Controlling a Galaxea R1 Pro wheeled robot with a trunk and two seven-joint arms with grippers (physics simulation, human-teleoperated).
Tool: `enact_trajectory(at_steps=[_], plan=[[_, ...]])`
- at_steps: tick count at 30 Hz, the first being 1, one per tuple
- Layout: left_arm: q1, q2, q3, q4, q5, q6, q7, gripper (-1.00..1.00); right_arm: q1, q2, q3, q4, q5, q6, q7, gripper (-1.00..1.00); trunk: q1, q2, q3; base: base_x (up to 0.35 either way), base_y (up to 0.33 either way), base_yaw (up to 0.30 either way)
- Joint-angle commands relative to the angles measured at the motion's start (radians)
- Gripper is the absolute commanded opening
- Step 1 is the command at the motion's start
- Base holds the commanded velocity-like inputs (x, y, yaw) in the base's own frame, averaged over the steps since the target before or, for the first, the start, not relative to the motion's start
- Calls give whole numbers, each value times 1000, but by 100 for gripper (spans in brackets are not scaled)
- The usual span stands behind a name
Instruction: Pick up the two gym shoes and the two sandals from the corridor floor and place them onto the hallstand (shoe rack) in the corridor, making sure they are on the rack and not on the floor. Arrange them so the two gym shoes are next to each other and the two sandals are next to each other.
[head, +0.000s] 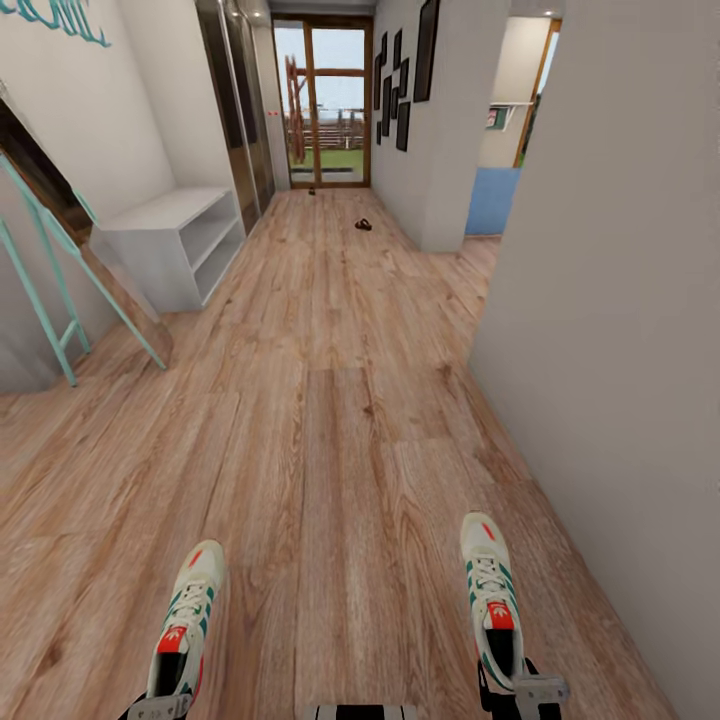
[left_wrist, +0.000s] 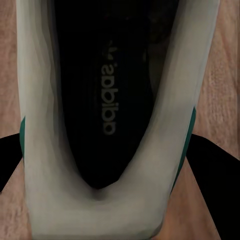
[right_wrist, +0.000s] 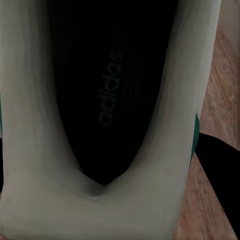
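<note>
The robot's body peeks in along the bottom edge of the head view. The left pincer (head: 158, 708) has a small pale grey metal plate with dark dots like screws, and black parts beside it. The right pincer (head: 527, 690) has the same grey plate on black fingers (head: 486, 690). Between them sits a flat black-and-white striped piece (head: 360, 712). In the wrist views, black finger shapes (left_wrist: 215, 165) show at the sides.

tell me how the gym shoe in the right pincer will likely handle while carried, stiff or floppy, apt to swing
The right gym shoe probably keeps its shape: its toe juts forward level from the right pincer gripping the heel. Held only at the heel, it may pivot or sag if jolted. The smooth cream collar could slip somewhat.
</note>
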Motion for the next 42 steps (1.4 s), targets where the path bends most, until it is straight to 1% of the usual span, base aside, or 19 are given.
enact_trajectory(at_steps=[1, 15, 31, 42], plan=[[0, 0, 8, 1, -3, -2, -8, -100, 0, 0, 5, 1, 7, 0, -10, -100, -4, 7, 4, 0, 0, 0], [1, -1, 8, 1, -3, -2, -8, -100, 1, -4, 5, 1, 10, 1, -9, -100, -58, 105, 70, 0, 0, 0], [2, -3, 8, 1, -1, -2, -8, -100, 3, -2, 5, 1, 10, 2, -8, -100, -58, 105, 95, -6, 0, 0], [2, -2, 8, 1, -1, -2, -8, -100, 3, 1, 5, 1, 10, 2, -11, -100, -58, 105, 98, -262, -89, 0]])
